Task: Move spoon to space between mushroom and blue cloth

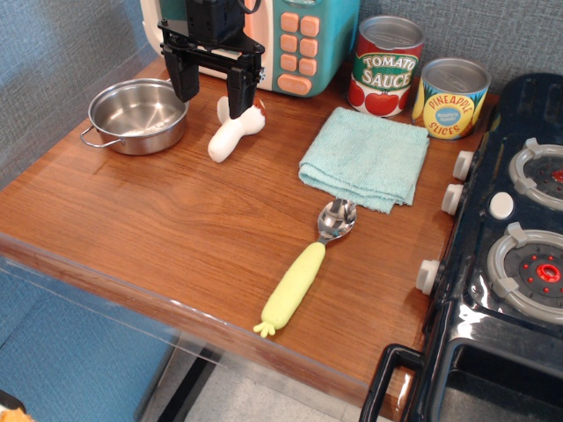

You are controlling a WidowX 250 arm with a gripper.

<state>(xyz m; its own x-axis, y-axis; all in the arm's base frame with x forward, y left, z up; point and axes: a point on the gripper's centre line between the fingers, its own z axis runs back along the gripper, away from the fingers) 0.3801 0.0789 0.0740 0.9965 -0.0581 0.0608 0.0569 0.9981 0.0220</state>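
Upper left of the frame, the gripper [211,88] hangs with jaws wide and empty, above the mushroom [234,130] lying beside the pot [138,115]. The cloth [365,156] sits right of centre; the spoon [307,267] lies just below it, handle toward the table's [132,220] near edge

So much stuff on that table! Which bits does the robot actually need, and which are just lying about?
Needed: spoon, mushroom, blue cloth, gripper.

Just lying about: steel pot, tomato sauce can, pineapple can, toy stove, toy microwave.
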